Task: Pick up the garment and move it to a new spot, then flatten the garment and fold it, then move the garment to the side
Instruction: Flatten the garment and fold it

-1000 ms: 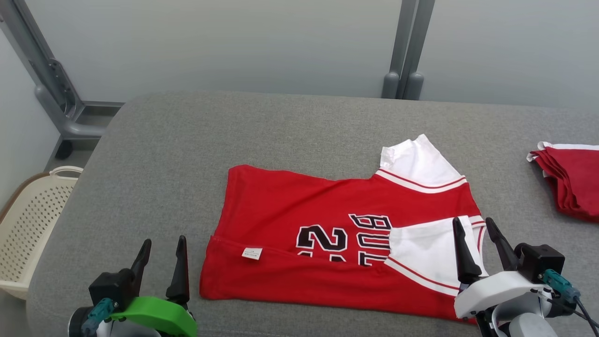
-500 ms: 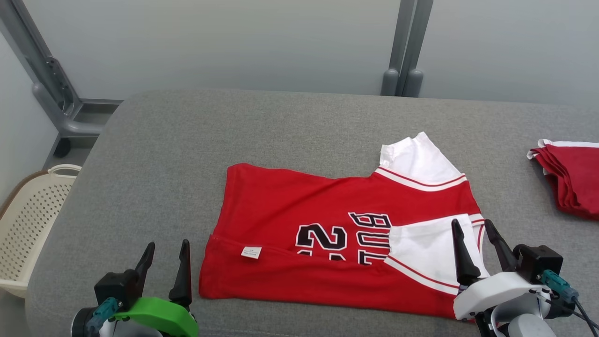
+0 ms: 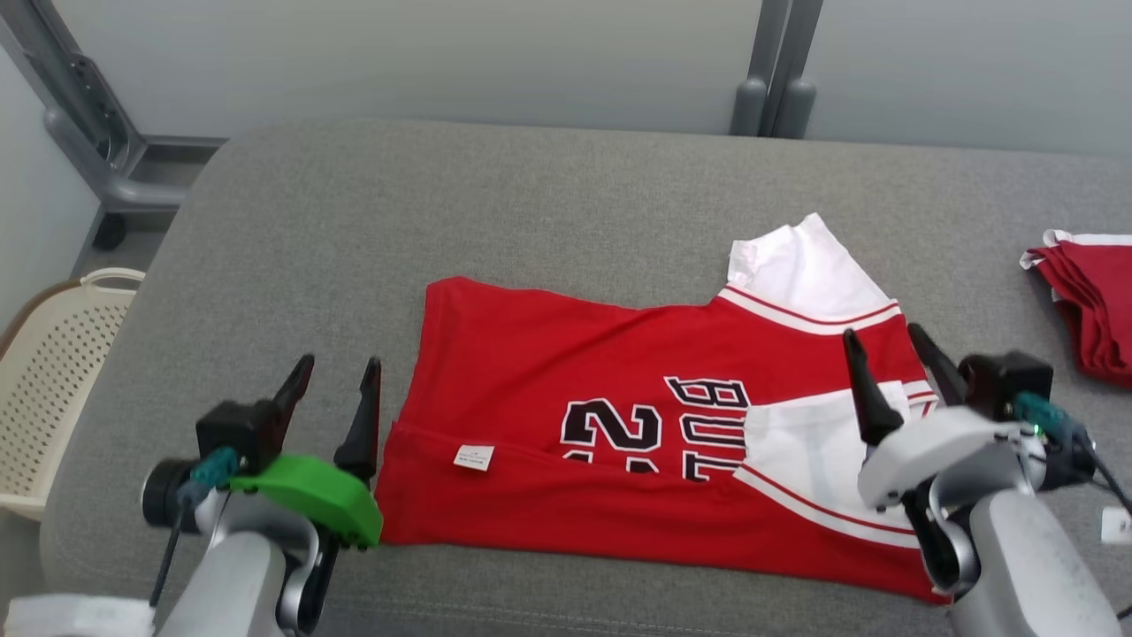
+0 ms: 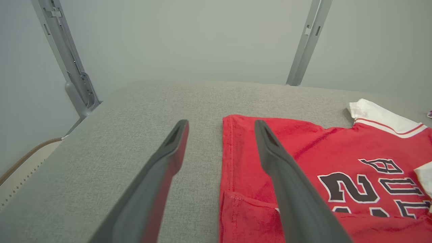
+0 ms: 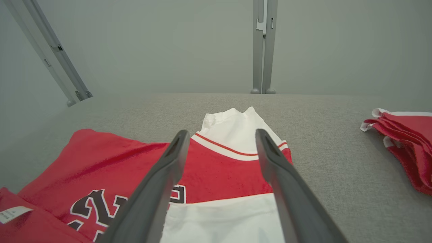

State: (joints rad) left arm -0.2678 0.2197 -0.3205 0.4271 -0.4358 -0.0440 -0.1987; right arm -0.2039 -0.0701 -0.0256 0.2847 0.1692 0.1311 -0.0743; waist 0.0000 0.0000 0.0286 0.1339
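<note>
The garment [image 3: 566,363] is a red jersey with white sleeves and black lettering, lying spread on the grey padded table [image 3: 495,195], its near edge folded over with a small white label showing. My left gripper [image 3: 339,379] hovers open just off the jersey's left edge, empty. In the left wrist view the garment [image 4: 303,152] lies right of my left gripper [image 4: 221,125], whose right finger is over its hem. My right gripper [image 3: 884,347] is open above the jersey's right side, over the white sleeve. From the right wrist, the garment [image 5: 111,158] spreads beneath my right gripper [image 5: 219,135].
A stack of folded red garments [image 3: 1092,305] lies at the table's right edge, also in the right wrist view as a red stack [image 5: 405,138]. A cream perforated basket [image 3: 44,380] stands on the floor left of the table. Grey frame posts [image 3: 774,62] rise behind.
Both grippers have moved forward over the table, the left toward the jersey's left edge, the right further over its right side. The head camera has tilted down slightly. Both stay open.
</note>
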